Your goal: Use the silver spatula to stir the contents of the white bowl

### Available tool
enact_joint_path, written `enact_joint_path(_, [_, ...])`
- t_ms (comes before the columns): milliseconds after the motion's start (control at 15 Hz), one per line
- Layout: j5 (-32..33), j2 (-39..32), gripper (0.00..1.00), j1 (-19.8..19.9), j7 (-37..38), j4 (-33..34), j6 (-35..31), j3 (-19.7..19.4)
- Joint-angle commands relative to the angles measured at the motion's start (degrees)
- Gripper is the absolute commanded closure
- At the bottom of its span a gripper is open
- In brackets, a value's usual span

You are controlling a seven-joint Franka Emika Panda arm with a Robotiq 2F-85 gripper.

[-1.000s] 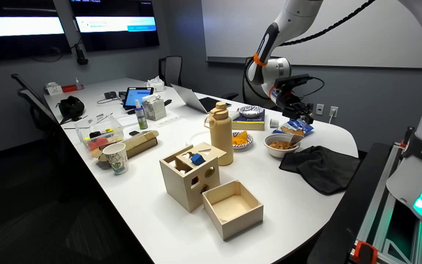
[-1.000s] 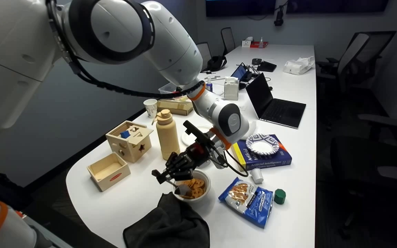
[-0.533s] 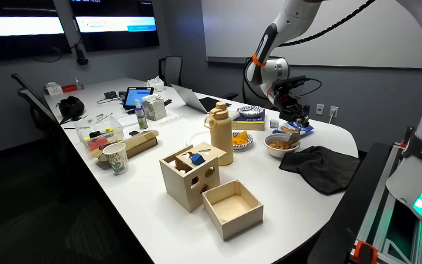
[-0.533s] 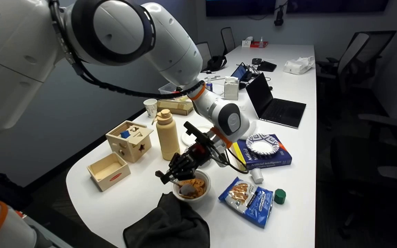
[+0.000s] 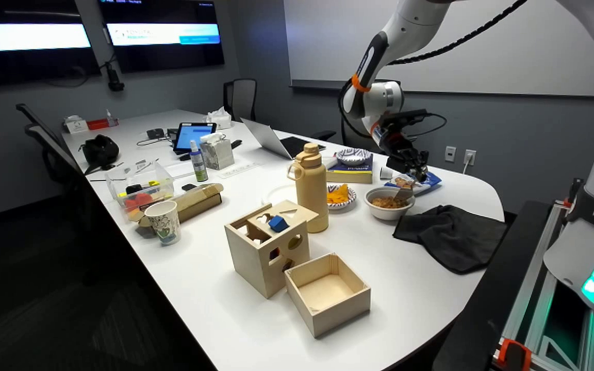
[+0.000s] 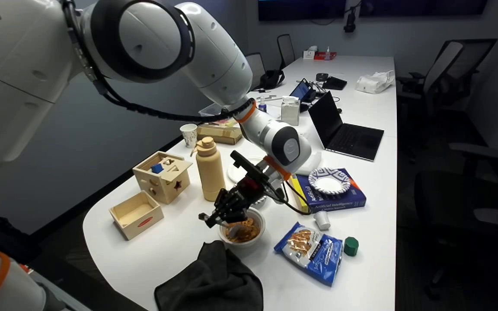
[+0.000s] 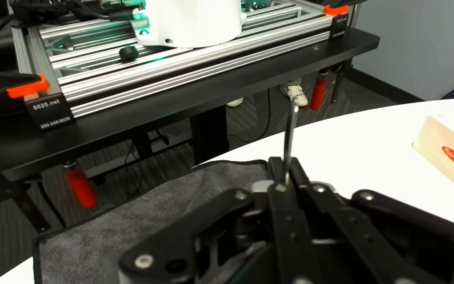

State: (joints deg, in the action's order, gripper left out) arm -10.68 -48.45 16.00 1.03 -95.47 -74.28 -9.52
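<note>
End effector tight on silver spatula above white table, whiteboard on the grey wall.

The way down into the bowl is partly taken: jaws hang over its edge and the spatula dips inside. The dark cloth lies just beside the bowl, the plate of chips near. In an exterior view a bare stretch of desk runs between bowl and low wooden box, the tall bottle standing at its far end; a narrower lane parts bowl from snack bag.
</note>
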Motion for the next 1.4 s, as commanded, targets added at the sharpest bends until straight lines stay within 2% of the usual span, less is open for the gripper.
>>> enact_joint_path(0, [-0.69, 0.45, 0.99, 1.28, -5.73, 0.42, 0.91, 1.71])
enact_joint_path(400, [0.29, 0.62, 0.99, 2.59, -16.25, 0.7, 3.0, 3.68])
enact_joint_path(733, [2.07, -0.92, 0.99, 2.93, -20.67, 2.73, 11.18, 4.35])
enact_joint_path(1000, [2.27, -2.04, 0.99, 2.27, -18.03, 3.87, 16.77, 3.63])
enact_joint_path(1333, [-0.12, -3.45, 0.99, 1.39, -9.77, 5.38, 16.39, 2.03])
